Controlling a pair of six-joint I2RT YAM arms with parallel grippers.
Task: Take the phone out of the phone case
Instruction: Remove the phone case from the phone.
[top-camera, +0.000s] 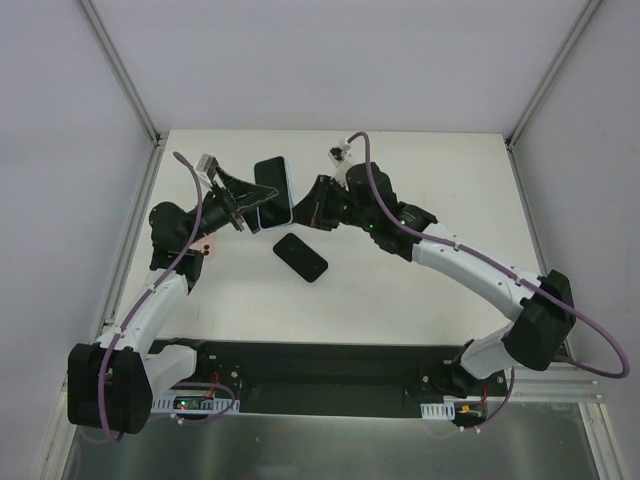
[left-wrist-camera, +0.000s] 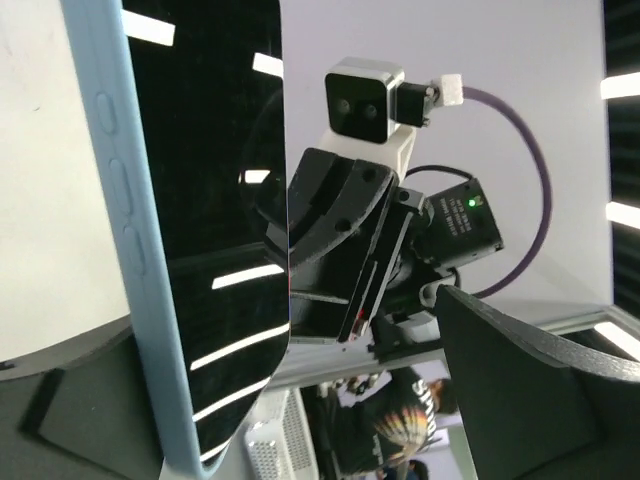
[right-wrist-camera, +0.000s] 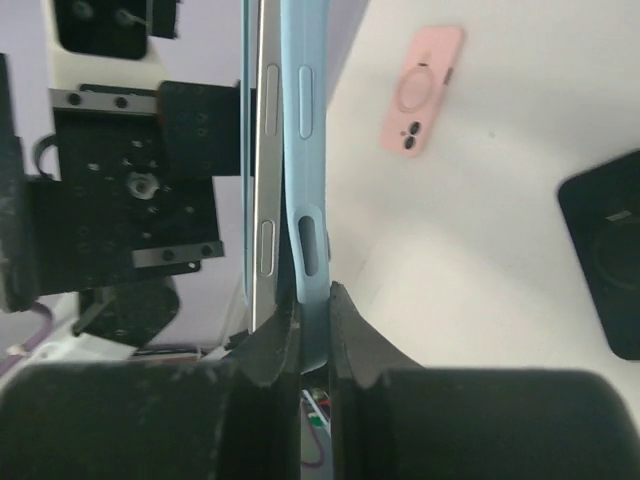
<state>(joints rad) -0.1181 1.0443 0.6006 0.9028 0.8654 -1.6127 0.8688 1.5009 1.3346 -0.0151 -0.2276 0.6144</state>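
Right jaws pinch the blue case (right-wrist-camera: 305, 150) rim beside the phone (left-wrist-camera: 210, 200); my left jaws stand wide at its 9 o'clock.

The phone case (top-camera: 272, 192) is between the left claw (top-camera: 248, 205) and right claw (top-camera: 298, 210), behind a second case (top-camera: 300, 257).

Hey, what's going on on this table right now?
Two robot arms are handling a phone in a light-blue case. The right claw is pinched shut on the case's edge. The left claw stands open beside it. The phone is not yet out of the case.
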